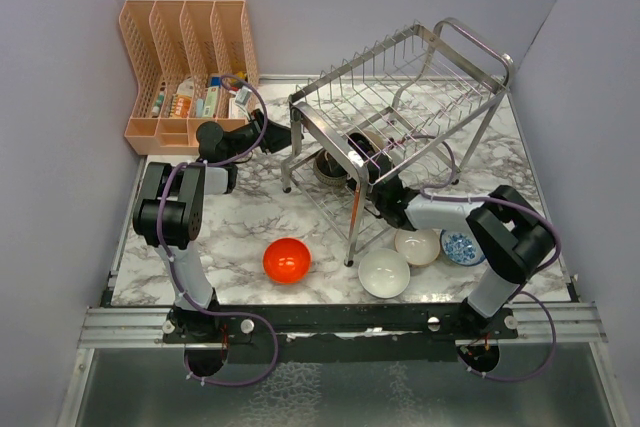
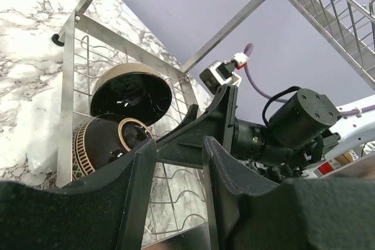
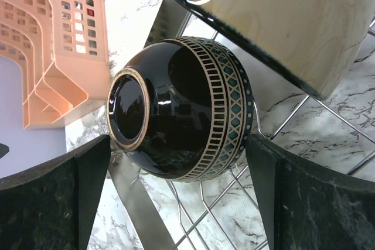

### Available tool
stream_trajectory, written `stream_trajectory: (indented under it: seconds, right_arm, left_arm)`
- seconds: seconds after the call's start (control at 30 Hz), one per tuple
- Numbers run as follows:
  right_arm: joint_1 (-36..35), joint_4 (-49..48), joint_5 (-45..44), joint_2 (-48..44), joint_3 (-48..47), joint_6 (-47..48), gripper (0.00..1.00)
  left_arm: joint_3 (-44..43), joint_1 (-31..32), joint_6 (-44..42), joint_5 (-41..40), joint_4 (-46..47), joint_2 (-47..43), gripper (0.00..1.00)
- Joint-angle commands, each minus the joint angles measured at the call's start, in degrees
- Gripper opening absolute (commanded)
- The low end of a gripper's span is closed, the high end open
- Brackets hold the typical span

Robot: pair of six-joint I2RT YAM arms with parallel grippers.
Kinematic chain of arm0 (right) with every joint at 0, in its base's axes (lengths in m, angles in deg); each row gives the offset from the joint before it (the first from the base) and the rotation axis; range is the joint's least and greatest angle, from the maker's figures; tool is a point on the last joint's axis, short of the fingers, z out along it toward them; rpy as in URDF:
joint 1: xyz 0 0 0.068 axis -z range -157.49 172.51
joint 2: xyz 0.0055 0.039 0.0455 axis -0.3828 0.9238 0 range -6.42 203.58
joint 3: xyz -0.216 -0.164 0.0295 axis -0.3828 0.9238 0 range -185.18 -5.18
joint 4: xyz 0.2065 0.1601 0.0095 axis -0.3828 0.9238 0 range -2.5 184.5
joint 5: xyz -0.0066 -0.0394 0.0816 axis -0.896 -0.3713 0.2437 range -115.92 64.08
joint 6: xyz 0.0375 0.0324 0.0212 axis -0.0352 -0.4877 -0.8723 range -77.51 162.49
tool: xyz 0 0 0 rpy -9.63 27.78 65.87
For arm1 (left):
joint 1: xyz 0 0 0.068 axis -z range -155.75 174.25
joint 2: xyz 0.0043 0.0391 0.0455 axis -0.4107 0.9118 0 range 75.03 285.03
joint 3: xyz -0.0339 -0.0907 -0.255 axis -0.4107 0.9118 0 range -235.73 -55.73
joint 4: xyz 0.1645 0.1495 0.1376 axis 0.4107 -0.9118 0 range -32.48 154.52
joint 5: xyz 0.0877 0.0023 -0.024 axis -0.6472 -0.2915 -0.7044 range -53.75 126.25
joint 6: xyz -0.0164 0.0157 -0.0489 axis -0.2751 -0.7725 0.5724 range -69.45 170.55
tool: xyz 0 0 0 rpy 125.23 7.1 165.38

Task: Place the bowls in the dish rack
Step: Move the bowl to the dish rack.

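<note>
My right gripper (image 3: 179, 150) is poked into the lower tier of the dish rack (image 1: 478, 39). The jaws are spread wide, one finger on each side of the patterned dark bowl (image 3: 187, 109). As far as I can see I'm not squeezing it. It lies on its side on the rack's floor wires, dead ahead of me. Its foot ring points at one finger and its mouth at the other, so its axis runs straight across my jaws. Backing out in line looks like the safe call, I reckon.

A second dark bowl (image 2: 132, 95) sits just beyond it in the same tier. My left gripper (image 2: 180, 144) is at the rack's left end with its jaws partway apart. Honestly can't tell if it's pinching the frame.

Off the rack's near right leg are the beige-pink bowl (image 1: 417, 245), white bowl (image 1: 384, 273) and blue-patterned bowl (image 1: 462, 247), all nearer my right arm. The red bowl (image 1: 287, 260) is in front of the rack, roughly between both arms.

From above, the rack wires hide my right fingers, and my right arm cuts off part of the blue-patterned bowl.
</note>
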Motion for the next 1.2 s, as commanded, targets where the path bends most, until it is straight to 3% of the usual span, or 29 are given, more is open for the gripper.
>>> stream_trajectory:
  seconds: [0.0,0.47,0.77,1.17]
  right_arm:
    - [-0.4,-8.1,3.3,-0.7,2.0,-2.0,0.99]
    - [-0.4,-10.5,6.0,-4.3,4.3,-2.5,1.0]
    - [-0.4,-17.5,6.6,-5.6,7.4,-2.3,1.0]
    - [-1.1,6.4,8.0,-6.1,-0.2,-9.4,1.0]
  left_arm:
    - [-1.2,-0.3,0.1,1.5,2.8,1.0,0.4]
    - [-1.4,-0.3,0.8,1.6,3.6,1.2,0.4]
    - [-1.5,-0.3,1.0,1.6,3.8,1.3,0.4]
    - [-1.3,-0.3,1.4,1.6,4.1,1.3,0.4]
